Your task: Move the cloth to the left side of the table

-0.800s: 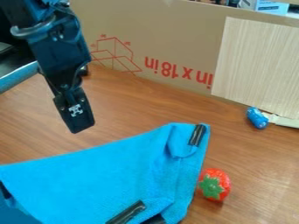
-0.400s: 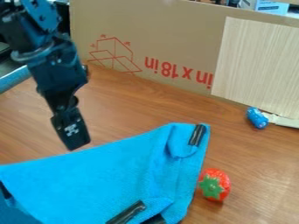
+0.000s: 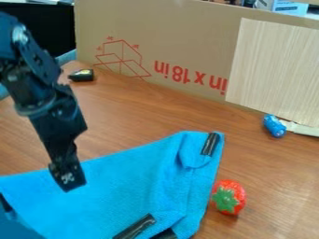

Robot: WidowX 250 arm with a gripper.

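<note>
Gripper (image 3: 67, 179) is over the blue cloth (image 3: 128, 186), can't tell if it's pinched together or apart. Cloth runs from the left edge past the middle of the table (image 3: 140, 109), so I'd guess the leftward shift is unfinished. Toy strawberry (image 3: 228, 198) sits just beside its right edge, probably not blocking. Small blue thing (image 3: 274, 126) farther back.

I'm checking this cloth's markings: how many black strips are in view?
4 on the cloth: one strip upper right, two strips near the bottom, one strip far left. More may be hidden.
</note>
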